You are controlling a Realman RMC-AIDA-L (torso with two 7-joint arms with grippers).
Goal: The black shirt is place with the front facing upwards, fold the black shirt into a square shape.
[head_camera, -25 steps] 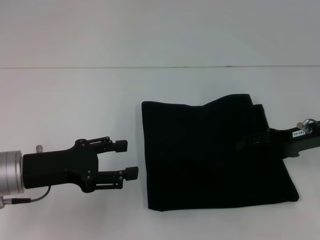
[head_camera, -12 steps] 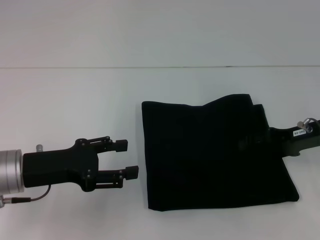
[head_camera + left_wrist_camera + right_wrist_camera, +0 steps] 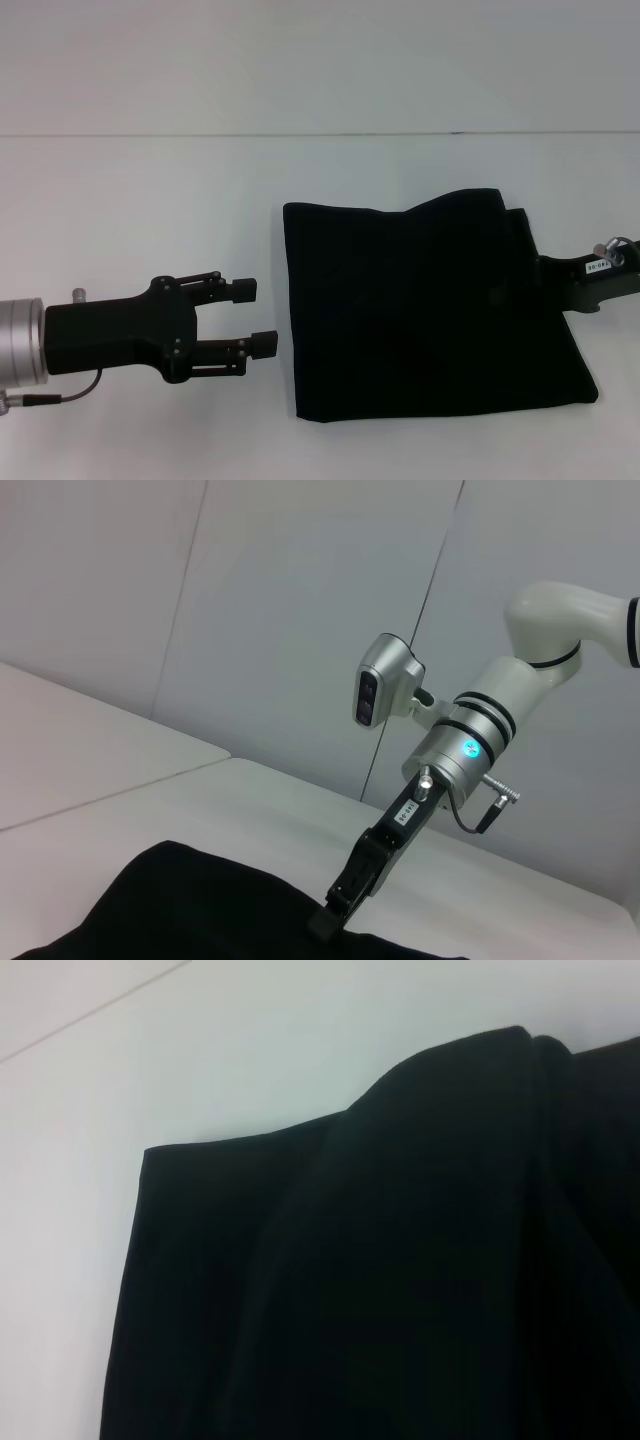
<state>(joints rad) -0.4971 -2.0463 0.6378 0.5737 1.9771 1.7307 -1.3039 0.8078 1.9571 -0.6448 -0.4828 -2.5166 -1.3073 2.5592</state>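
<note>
The plain black cotton shirt [image 3: 425, 315] lies folded roughly square mid-table, right gripper [image 3: 325, 920] (fingers unreadable) on its right edge, left gripper [image 3: 255, 317] spread alongside, so I'd smooth that humped far edge.

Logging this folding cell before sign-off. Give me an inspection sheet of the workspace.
Surface: white table, bare around the cloth.
Job's things: black shirt folded into a rough square, far edge humped, no lettering showing.
Clutter: nothing seen.
Grippers: left gripper open, beside the shirt's left edge, apart from it; right gripper down on the shirt's right side.
Cables: thin cable under the left wrist.
Surroundings: plain pale wall.
</note>
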